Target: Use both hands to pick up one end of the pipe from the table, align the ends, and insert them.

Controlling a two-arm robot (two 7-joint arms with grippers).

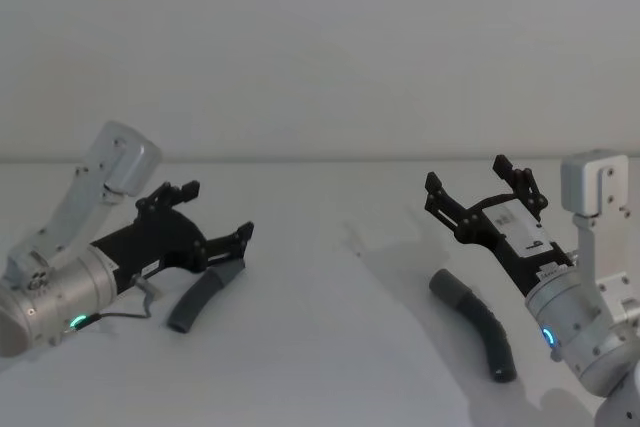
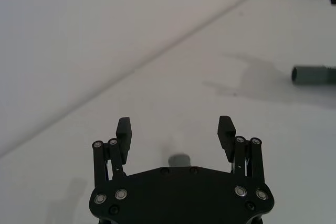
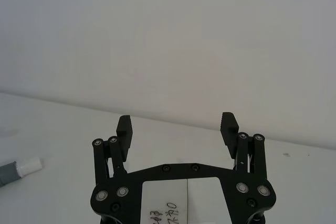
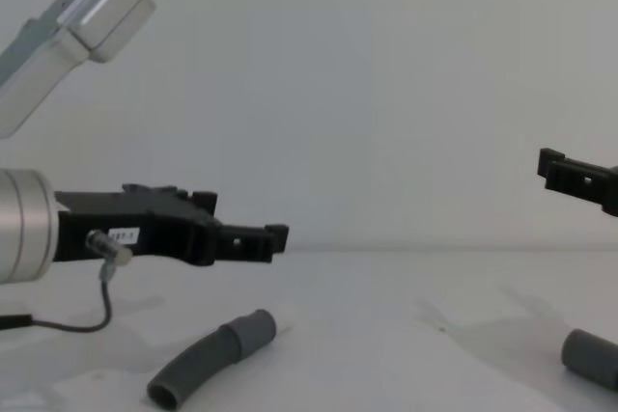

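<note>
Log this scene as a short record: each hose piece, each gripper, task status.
left hose piece: lying on the table
right hose piece: lying on the table, apart from the left one
left gripper: jaws open, empty, above one end of the left hose piece
right gripper: jaws open, empty, raised near the right hose piece
status: pieces not yet picked up or joined

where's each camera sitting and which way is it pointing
head: up high, faces forward-down at table; shows left pincer, right pincer.
chest: low, faces across table; left pincer side-on, right pincer's tip.
left wrist: behind left pincer, faces left hose piece.
right wrist: behind right pincer, faces wall.
shared: head and chest both show left hose piece and right hose piece.
</note>
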